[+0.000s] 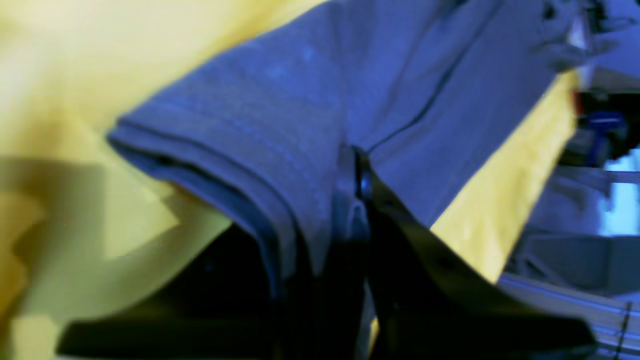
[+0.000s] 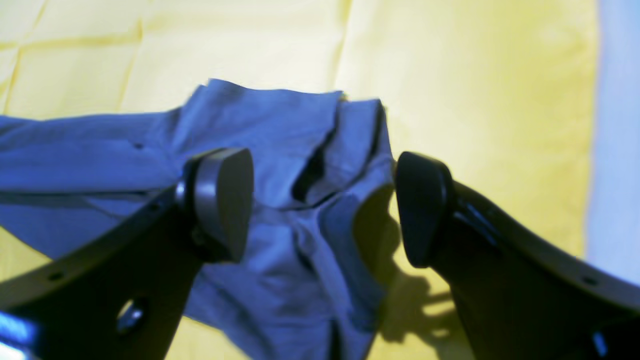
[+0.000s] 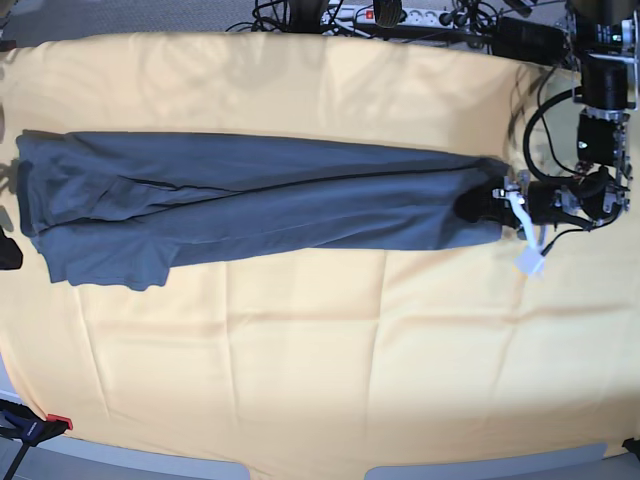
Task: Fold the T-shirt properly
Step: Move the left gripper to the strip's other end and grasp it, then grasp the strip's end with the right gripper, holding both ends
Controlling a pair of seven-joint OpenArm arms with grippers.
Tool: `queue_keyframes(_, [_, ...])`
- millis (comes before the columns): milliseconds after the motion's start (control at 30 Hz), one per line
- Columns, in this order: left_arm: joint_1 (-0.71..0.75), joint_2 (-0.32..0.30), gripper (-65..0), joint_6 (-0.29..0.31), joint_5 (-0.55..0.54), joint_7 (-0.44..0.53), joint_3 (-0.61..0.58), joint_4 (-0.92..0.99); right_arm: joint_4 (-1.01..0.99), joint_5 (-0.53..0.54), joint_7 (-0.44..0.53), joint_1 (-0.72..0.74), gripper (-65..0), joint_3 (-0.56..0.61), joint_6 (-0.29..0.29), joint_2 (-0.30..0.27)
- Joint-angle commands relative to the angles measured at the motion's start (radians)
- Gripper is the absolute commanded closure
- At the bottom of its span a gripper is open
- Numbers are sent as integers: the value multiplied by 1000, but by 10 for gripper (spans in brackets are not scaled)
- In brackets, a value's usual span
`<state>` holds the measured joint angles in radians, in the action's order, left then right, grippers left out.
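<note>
The dark slate-blue T-shirt [image 3: 260,205] lies folded into a long band across the yellow tablecloth [image 3: 330,350], running left to right. My left gripper [image 3: 482,205] is at the band's right end and is shut on the T-shirt [image 1: 260,115]. In the left wrist view the left gripper [image 1: 357,185] pinches several layers of cloth. My right gripper [image 2: 325,205] hovers open over the rumpled left end of the T-shirt [image 2: 280,140], with one fingertip [image 2: 222,200] above the cloth and the other over the yellow. In the base view only a dark bit of the right gripper [image 3: 8,250] shows at the left edge.
A power strip and cables [image 3: 400,15] lie along the table's back edge. A white tag [image 3: 530,260] hangs by the left arm. A red-tipped clamp [image 3: 30,425] sits at the front left corner. The tablecloth's front edge runs along the bottom.
</note>
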<state>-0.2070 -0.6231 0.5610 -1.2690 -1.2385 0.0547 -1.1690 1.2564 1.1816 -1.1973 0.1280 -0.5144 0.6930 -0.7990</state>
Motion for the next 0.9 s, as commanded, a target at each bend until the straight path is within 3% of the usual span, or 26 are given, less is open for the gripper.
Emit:
queue_keyframes(0, [-21, -38, 0, -4, 11, 9, 13, -9, 14, 11, 16, 16, -458, -11, 5, -27])
queue_keyframes(167, [-21, -104, 0, -5, 24, 12, 13, -9, 14, 29, 5, 16, -458, -11, 5, 4])
queue_keyframes(233, [-21, -132, 0, -5, 17, 13, 13, -9, 14, 85, -42, 13, -439, -9, 5, 30])
queue_keyframes(300, [-21, -151, 0, -5, -9, 11, 13, -9, 14, 186, -118, 13, -351, -8, 5, 66])
queue_keyframes(367, [-21, -163, 0, -4, -26, 11, 14, -9, 14, 302, -198, 14, -203, -8, 5, 107])
queue_keyframes(433, [-24, -167, 0, -4, -25, 12, 14, -9, 14, 302, -199, 14, -28, -8, 5, 146])
queue_keyframes(467, [-24, -167, 0, -4, -26, 11, 14, -9, 14, 302, -199, 13, 0, -8, 5, 164])
queue_keyframes(733, [-30, -175, 0, -4, -31, 11, 15, -9, 14, 302, -199, -35, 0, 15, 5, 272])
queue_keyframes(867, [-56, -178, 0, -4, -50, 3, 34, -9, 14, 179, -196, -63, 0, 67, 5, 296])
